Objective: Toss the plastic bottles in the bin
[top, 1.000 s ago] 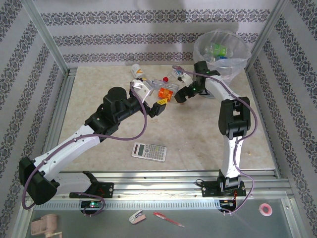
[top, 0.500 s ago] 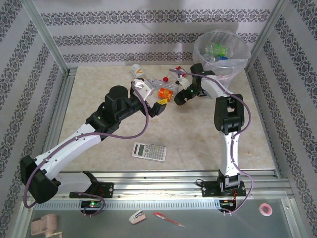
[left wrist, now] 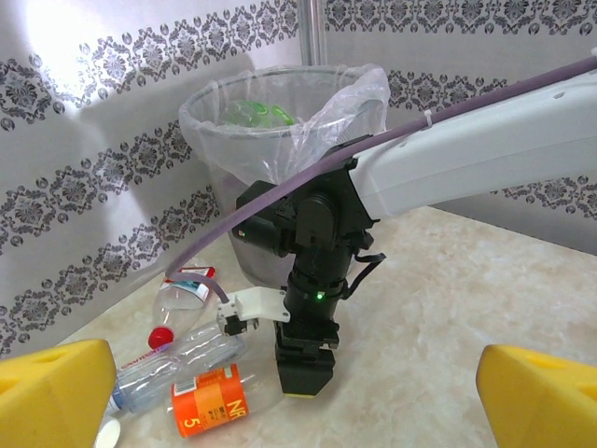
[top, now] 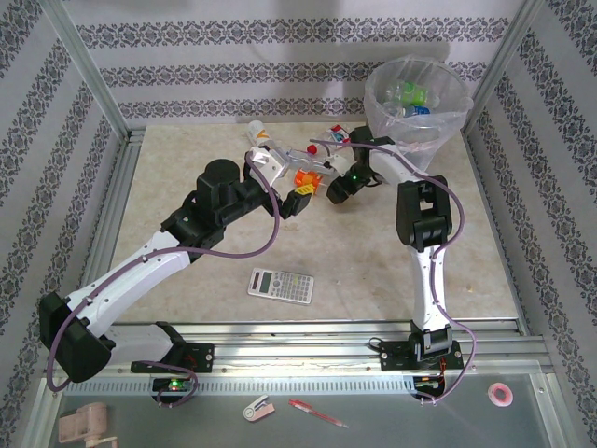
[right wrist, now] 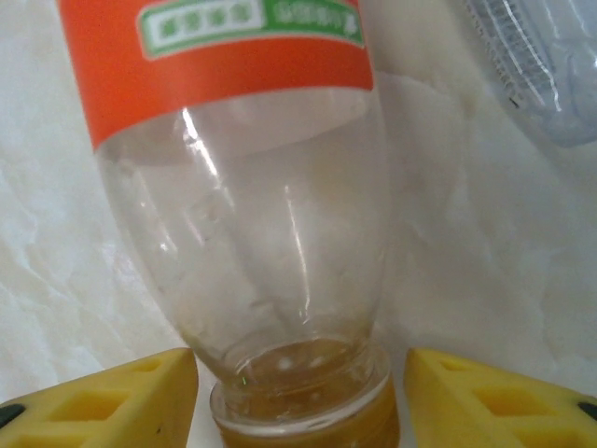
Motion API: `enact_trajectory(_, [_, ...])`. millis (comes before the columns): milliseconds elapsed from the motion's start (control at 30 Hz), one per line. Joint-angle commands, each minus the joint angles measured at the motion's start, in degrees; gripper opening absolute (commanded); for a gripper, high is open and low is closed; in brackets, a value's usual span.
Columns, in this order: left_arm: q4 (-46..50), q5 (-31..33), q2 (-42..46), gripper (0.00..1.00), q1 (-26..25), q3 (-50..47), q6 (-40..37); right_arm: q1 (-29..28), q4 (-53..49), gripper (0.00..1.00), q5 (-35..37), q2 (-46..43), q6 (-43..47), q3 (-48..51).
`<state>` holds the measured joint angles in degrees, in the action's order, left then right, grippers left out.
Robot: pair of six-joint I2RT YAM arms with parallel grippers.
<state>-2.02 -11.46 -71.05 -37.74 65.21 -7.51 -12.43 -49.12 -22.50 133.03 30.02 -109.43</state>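
Yellow pads [right wrist: 112,392] of the right claw [right wrist: 300,397] straddle the neck of the orange-label bottle [right wrist: 280,233], unclamped, with slim gaps showing up close. The left wrist view shows that bottle lying on the worktop [left wrist: 448,308] beside clear bottles [left wrist: 182,355], bin [left wrist: 219,140] just behind. Overhead, the left claw [top: 302,192] is spread wide.

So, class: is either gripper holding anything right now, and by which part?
Nothing yet. The right gripper straddles the neck of the orange-labelled bottle, gaps both sides; left gripper open.
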Motion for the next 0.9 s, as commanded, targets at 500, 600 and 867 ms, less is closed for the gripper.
enact_trajectory(500, [-0.29,-0.69,1.6,1.0,1.17,0.27,-0.63,-2.42,0.35,0.1,-3.23,-4.45,1.4,2.5])
enact_trajectory(600, [-0.81,-0.76,1.62,1.0,1.16,0.01,-0.67,-3.07,0.99,0.07,-4.59,-7.32,2.26,4.83])
enact_trajectory(867, [-2.23,-0.68,2.35,1.0,1.17,-1.05,-0.34,-4.0,7.17,0.05,-10.21,-20.4,1.59,16.03])
